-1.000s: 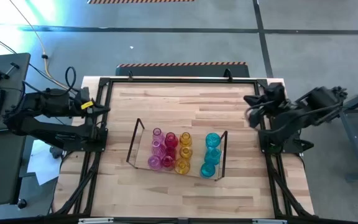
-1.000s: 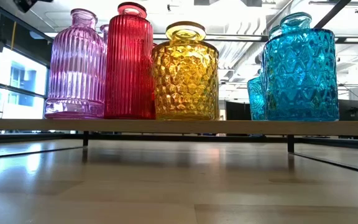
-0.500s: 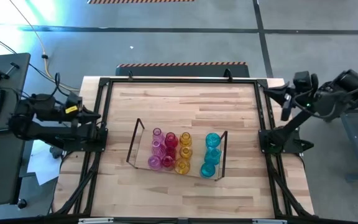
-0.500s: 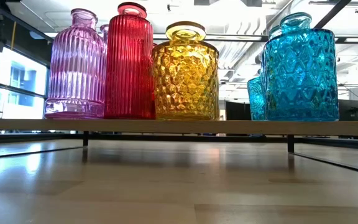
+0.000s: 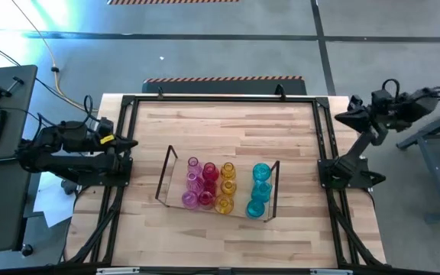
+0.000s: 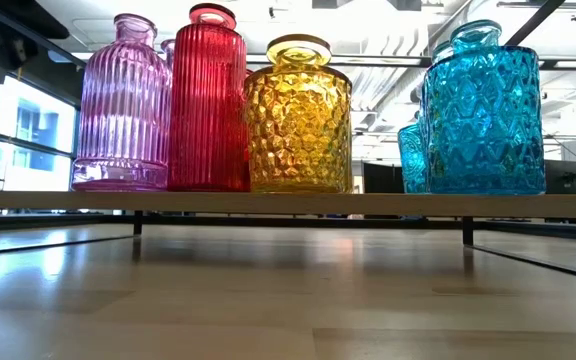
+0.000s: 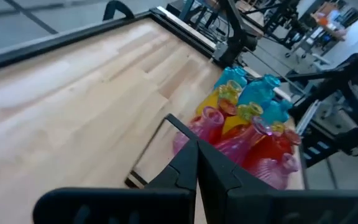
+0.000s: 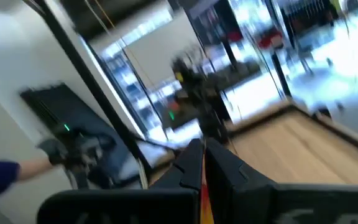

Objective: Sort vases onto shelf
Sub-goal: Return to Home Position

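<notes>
Looking down from above, I see the shelf (image 5: 176, 177) in the middle of the table (image 5: 228, 126). Little glass vases stand on it in rows: pink vases (image 5: 192, 183), red vases (image 5: 208, 183), yellow vases (image 5: 226, 189), then a gap, then blue vases (image 5: 260, 191). The left gripper (image 5: 131, 143) hangs at the table's left edge. The right gripper (image 5: 341, 118) is at the right edge, near the far corner. Both are well away from the shelf.

From table height, the pink and red glass has straight ribs. The yellow and blue glass has bumpy diamonds.

In my left wrist view the fingers are pressed together and hold nothing, with the vases ahead.

In my right wrist view the fingers are pressed together too, also holding nothing.
</notes>
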`<state>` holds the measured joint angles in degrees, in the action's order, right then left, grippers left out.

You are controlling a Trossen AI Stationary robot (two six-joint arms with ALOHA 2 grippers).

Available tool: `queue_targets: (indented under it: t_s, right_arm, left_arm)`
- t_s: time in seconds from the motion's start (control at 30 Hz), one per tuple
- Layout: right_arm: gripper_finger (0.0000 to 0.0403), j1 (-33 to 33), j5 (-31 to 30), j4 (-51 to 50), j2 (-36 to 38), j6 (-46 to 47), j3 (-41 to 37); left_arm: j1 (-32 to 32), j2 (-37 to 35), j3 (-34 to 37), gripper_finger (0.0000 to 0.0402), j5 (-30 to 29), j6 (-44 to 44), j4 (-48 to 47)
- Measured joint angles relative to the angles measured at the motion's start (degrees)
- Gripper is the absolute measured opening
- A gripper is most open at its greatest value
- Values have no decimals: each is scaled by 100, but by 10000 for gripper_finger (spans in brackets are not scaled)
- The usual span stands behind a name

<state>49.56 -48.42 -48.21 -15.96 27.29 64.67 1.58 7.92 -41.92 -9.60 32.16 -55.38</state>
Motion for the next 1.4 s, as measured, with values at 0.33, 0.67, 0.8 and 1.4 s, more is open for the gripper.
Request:
queue_targets:
  t_s: [0.33,0.67,0.8,1.4]
  right_arm:
    - [0,74,-179,1132,808,-1419,-941]
    - [0,74,-191,719,784,-1073,-939]
    - [0,74,-45,601,784,-1074,-939]
    - [0,74,334,799,377,-2037,-936]
  left_arm:
    - [0,-15,-2,0,130,-670,-1]
    - [0,-17,-2,0,157,-1041,-103]
    - [0,-17,-2,0,157,-1038,-119]
    - [0,-17,-4,0,-328,-1639,-116]
